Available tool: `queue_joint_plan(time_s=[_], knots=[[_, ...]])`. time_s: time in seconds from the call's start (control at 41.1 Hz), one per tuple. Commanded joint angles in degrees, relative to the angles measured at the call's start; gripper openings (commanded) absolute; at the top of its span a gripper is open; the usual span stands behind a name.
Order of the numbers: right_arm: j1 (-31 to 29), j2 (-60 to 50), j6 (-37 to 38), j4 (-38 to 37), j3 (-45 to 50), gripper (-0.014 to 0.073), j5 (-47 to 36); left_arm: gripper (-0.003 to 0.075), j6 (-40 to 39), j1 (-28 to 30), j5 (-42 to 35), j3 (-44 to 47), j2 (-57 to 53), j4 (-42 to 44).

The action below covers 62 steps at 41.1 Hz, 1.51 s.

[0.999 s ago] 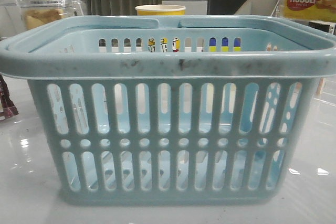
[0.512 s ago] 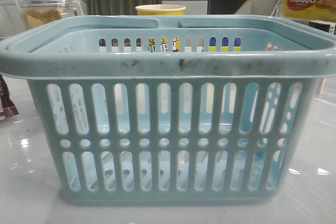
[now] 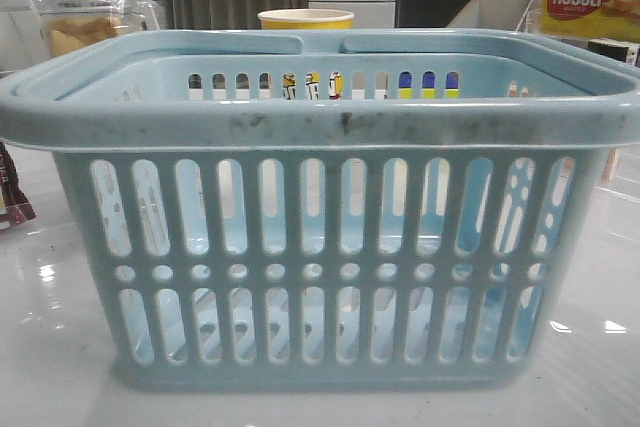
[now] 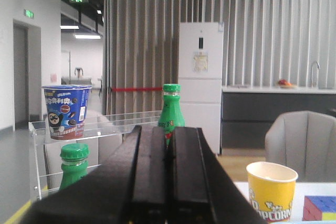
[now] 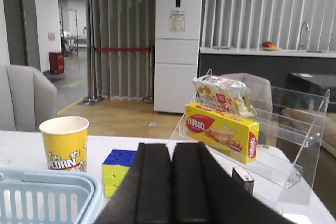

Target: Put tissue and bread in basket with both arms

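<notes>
Left gripper [image 4: 167, 182]: my jaws pressed together, empty
Right gripper [image 5: 170, 182]: likewise closed, empty
Basket [image 5: 47, 195]: low beside my right jaws
Tissue, bread: only the bread visible

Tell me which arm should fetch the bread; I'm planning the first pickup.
Left, probably. The bread lies beyond the basket's left corner in the front view, on the left hand's side. The right hand faces the nabati box on the opposite side. Both hands are shut and empty.
</notes>
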Motion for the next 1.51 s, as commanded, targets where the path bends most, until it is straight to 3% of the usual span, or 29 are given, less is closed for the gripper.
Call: queue_joint_plan(time_s=[0.0, 0.146, 0.438, 0.804, 0.901, 1.023, 1.096, 1.315, 1.486], knots=[[-0.3, 5.8, -0.3, -0.8, -6.7, 0.0058, 2.1, 0.0093, -0.6, -0.2, 2.5, -6.5, 5.5, -0.5], [-0.3, 12.4, -0.3, -0.8, -11.6, 0.0058, 10.3, 0.0093, -0.6, -0.2, 9.5, -10.4, 12.0, -0.5], [-0.3, 22.8, -0.3, -0.7, -10.5, 0.0058, 18.4, 0.0093, -0.6, -0.2, 20.4, -10.2, 21.5, -0.5], [-0.3, 29.3, -0.3, -1.2, -9.5, 0.0067, 19.7, 0.0106, -0.3, -0.2, 20.9, -10.2, 29.8, 0.0], [-0.3, 29.8, -1.4, -1.5, -9.5, 0.0197, 19.7, 0.0215, 0.4, -0.2, 20.8, -10.2, 30.8, 0.0], [-0.3, 29.8, -1.6, -1.6, -9.5, 0.0502, 18.9, 0.0412, 1.0, -0.2, 20.2, -10.2, 31.3, 0.0], [-0.3, 29.8, -1.6, -1.6, -9.5, 0.0611, 18.3, 0.0464, 1.0, -0.2, 19.6, -10.2, 31.4, 0.0], [-0.3, 31.3, -0.3, -1.6, -10.1, 0.0612, 14.8, 0.0454, 1.0, -0.2, 19.2, -10.2, 31.4, 0.0], [-0.3, 38.8, 1.9, -3.0, -16.5, 0.0612, 17.4, 0.0454, 1.0, -0.2, 19.2, -10.2, 31.4, -0.1]])
